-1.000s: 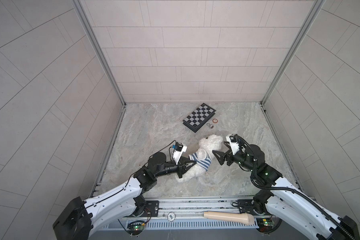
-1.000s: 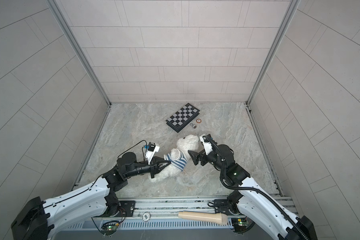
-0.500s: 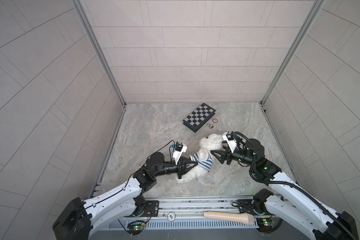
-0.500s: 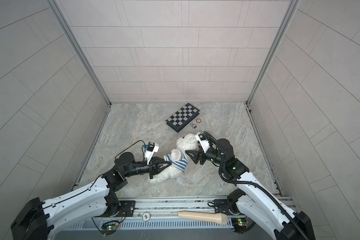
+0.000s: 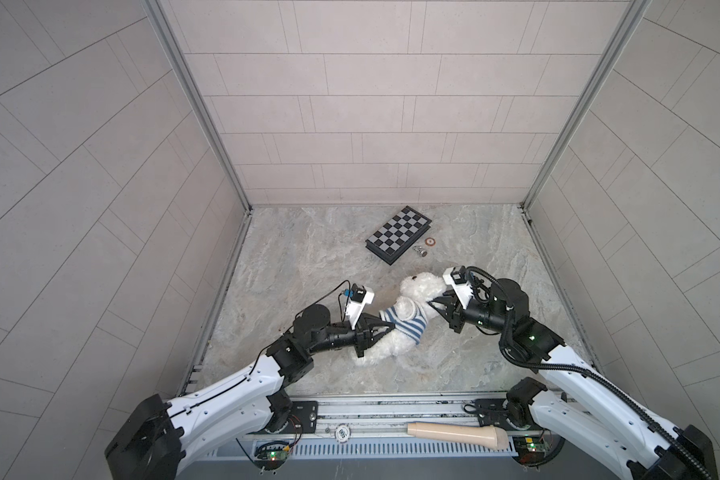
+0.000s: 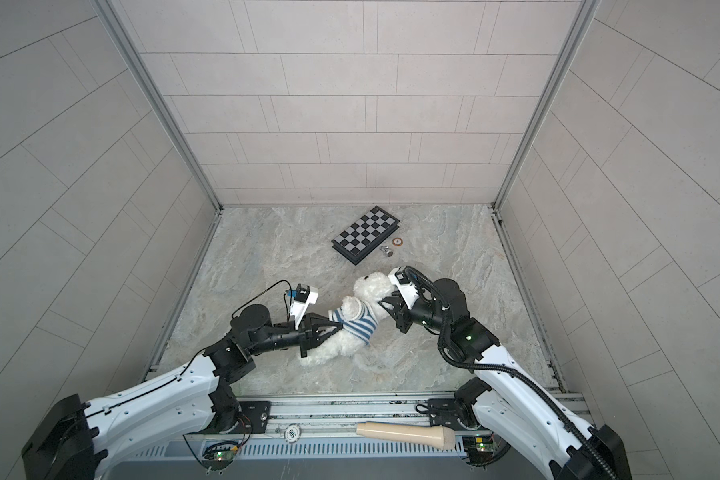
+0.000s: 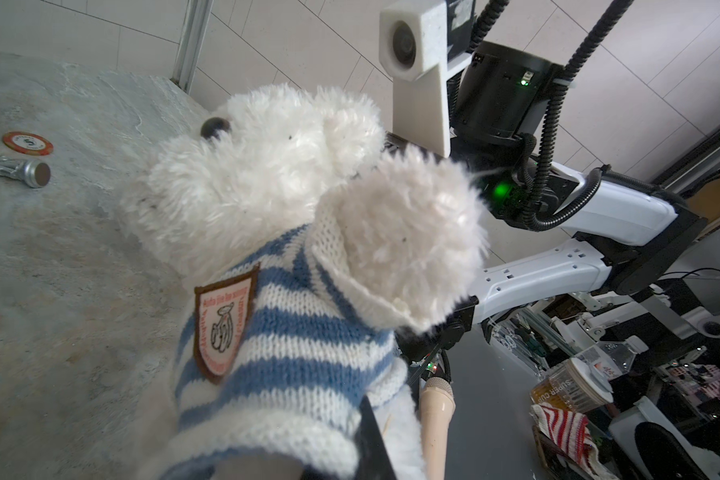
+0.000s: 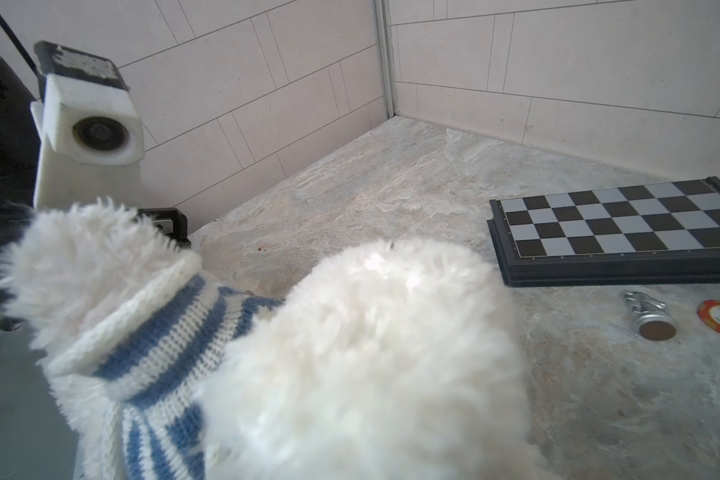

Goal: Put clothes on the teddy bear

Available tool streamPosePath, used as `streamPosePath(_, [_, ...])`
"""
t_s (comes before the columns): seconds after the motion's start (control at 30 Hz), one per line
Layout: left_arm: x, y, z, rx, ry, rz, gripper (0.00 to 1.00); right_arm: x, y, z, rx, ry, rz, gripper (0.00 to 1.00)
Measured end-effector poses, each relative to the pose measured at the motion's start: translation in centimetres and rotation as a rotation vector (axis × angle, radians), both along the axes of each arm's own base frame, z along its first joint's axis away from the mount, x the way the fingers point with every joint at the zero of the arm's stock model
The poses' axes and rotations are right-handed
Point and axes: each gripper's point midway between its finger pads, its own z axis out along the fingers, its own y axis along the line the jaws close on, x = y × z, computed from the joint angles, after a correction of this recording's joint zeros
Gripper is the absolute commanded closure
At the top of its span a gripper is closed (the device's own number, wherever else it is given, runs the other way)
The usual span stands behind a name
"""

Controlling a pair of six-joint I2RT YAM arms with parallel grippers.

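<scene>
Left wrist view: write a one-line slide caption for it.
White teddy bear on the table, wearing a blue-and-white striped sweater with a crest badge, one arm through its sleeve.

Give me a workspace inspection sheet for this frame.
Surface: marbled tabletop.
Job's things: teddy bear lying mid-table; striped shirt on its torso, one arm through a sleeve.
Clutter: chessboard, chess piece and poker chip beside it, beyond the bear.
Grippers: left gripper at the shirt's bottom hem; right gripper at the bear's neck; jaw states unclear.
Cables: black cable looping off left wrist camera; corrugated hose along right arm.
Surroundings: tiled walls; beige handle on front rail.
</scene>
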Motion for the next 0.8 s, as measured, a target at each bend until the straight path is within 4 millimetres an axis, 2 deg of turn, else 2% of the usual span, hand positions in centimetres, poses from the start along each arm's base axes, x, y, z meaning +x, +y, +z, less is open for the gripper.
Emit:
streamPosePath(0.03, [0.3, 0.2, 0.0, 0.008, -0.007, 0.020, 0.40, 0.3, -0.5, 0.0, -0.012, 0.002, -0.037, 1.00])
streamPosePath(0.07, [0.6, 0.5, 0.1, 0.014, -0.018, 0.050, 0.32, 0.9, -1.2, -0.1, -0.029, 0.007, -0.093, 1.00])
streamPosePath(0.1, [1.0, 0.8, 0.3, 0.021, -0.028, 0.076, 0.29, 1.3, -1.9, 0.0, -0.041, 0.009, -0.146, 1.00])
streamPosePath(0.2, [2.3, 1.6, 0.7, 0.050, -0.059, 0.167, 0.28, 2.8, -4.6, 0.4, -0.072, 0.021, -0.332, 1.00])
streamPosePath(0.27, [3.2, 2.0, 0.8, 0.072, -0.071, 0.219, 0.32, 3.6, -6.3, 0.7, -0.083, 0.018, -0.452, 1.00])
streamPosePath(0.43, [4.9, 1.5, 0.4, 0.103, -0.043, 0.295, 0.42, 4.6, -8.3, 0.3, -0.098, 0.031, -0.619, 1.00])
streamPosePath(0.63, [5.1, -2.3, -1.4, 0.103, 0.026, 0.311, 0.61, 5.0, -8.7, 0.2, -0.123, 0.021, -0.714, 1.00])
streamPosePath(0.8, [5.5, -5.7, -1.1, 0.091, 0.053, 0.337, 0.66, 5.2, -8.7, 1.3, -0.104, -0.024, -0.750, 1.00])
